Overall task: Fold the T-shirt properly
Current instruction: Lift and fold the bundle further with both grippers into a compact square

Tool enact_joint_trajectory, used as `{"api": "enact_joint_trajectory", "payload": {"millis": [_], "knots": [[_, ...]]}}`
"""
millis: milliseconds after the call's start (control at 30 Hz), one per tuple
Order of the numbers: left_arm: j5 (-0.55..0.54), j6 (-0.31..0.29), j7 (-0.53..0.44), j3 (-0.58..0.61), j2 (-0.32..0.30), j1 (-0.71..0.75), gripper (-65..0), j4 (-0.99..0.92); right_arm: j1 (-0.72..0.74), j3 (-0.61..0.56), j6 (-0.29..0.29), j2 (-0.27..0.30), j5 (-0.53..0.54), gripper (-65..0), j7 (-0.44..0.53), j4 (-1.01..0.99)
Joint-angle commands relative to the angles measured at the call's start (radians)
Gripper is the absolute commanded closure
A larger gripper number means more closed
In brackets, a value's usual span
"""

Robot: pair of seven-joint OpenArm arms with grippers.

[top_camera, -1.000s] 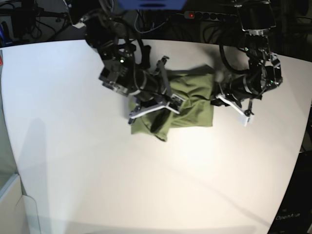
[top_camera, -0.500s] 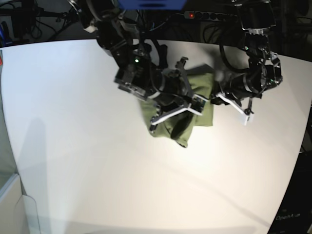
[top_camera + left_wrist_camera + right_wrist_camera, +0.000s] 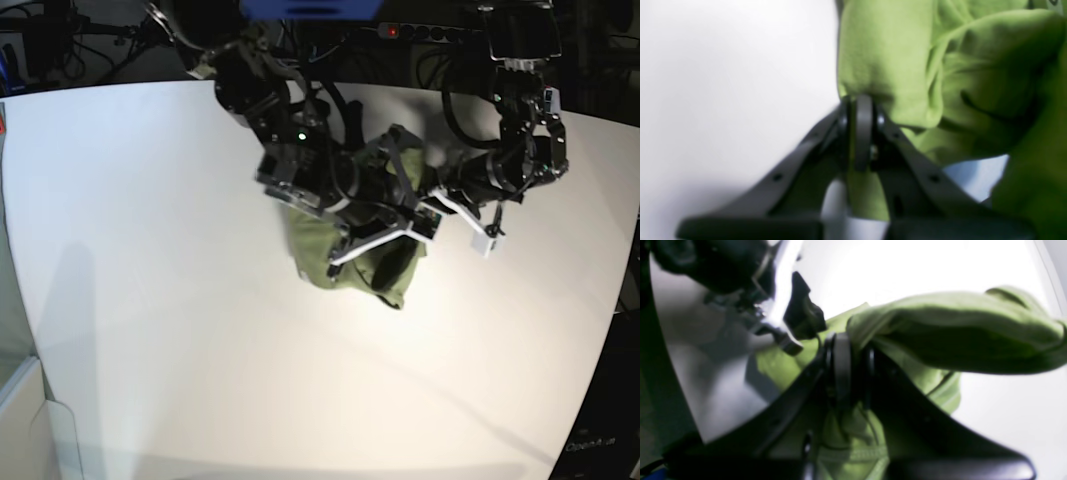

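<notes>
The olive-green T-shirt (image 3: 318,252) lies bunched on the white table (image 3: 150,250), partly hidden under both arms. My right gripper (image 3: 392,228), on the arm at the left of the base view, is shut on a fold of the shirt and holds it lifted over the rest. In the right wrist view its tips (image 3: 846,368) pinch the green cloth (image 3: 940,323). My left gripper (image 3: 432,200) is shut on the shirt's right edge. In the left wrist view its tips (image 3: 858,133) clamp the cloth (image 3: 890,50). The two grippers are close together. The white label shows at the top right corner of the left wrist view.
A power strip (image 3: 420,32) with a red light and cables lie beyond the table's back edge. A white box edge (image 3: 30,420) stands at the lower left. The table's right edge (image 3: 615,330) runs straight near the left arm.
My right gripper has carried its fold of the shirt to the right in the base view, over the rest, close to the left gripper. The shirt is now narrower and more bunched.
</notes>
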Motion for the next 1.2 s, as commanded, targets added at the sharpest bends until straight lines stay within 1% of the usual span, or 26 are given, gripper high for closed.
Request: {"api": "enact_joint_trajectory", "payload": {"millis": [0, 233, 433, 600, 733, 800, 933, 967, 1000, 1167], "knots": [[-0.006, -0.004, 0.002, -0.002, -0.007, -0.01, -2.6, 0.016, 0.015, -0.001, -0.005, -0.014, 0.009, -0.3, 0.029, 0.005], [-0.006, -0.004, 0.002, -0.003, -0.007, -0.01, -2.6, 0.016, 0.015, -0.001, -0.005, 0.025, 0.009, -0.3, 0.082, -0.033], [-0.006, -0.004, 0.004, -0.003, -0.008, -0.014, -2.6, 0.017, 0.033, -0.001, -0.005, 0.064, 0.009, -0.3, 0.095, -0.089], [-0.006, -0.004, 0.004, -0.003, -0.021, -0.016, -2.6, 0.023, 0.035, -0.001, -0.005, 0.068, 0.009, -0.4, 0.118, -0.106], [-0.006, -0.004, 0.004, -0.005, -0.024, -0.014, -2.6, 0.025, 0.052, -0.001, -0.005, 0.064, 0.009, -0.7, 0.125, -0.164], [-0.011, -0.004, 0.004, -0.005, -0.036, -0.014, -2.6, 0.025, 0.055, -0.001, -0.005, 0.064, 0.009, -0.9, 0.126, -0.19], [-0.013, -0.004, 0.004, -0.005, -0.041, -0.016, -2.6, 0.025, 0.053, 0.0, -0.005, 0.063, 0.009, -1.2, 0.143, -0.191], [-0.013, -0.004, 0.004, -0.005, -0.041, -0.016, -2.6, 0.025, 0.053, 0.0, -0.005, 0.055, 0.009, -2.8, 0.143, -0.191], [-0.013, -0.004, 0.004, -0.005, -0.041, -0.016, -2.6, 0.025, 0.053, 0.002, -0.005, 0.046, 0.009, -6.2, 0.14, -0.191], [-0.008, -0.004, 0.004, -0.005, -0.042, -0.014, -2.6, 0.025, 0.049, 0.003, -0.005, 0.037, 0.009, -25.8, 0.141, -0.19]]}}
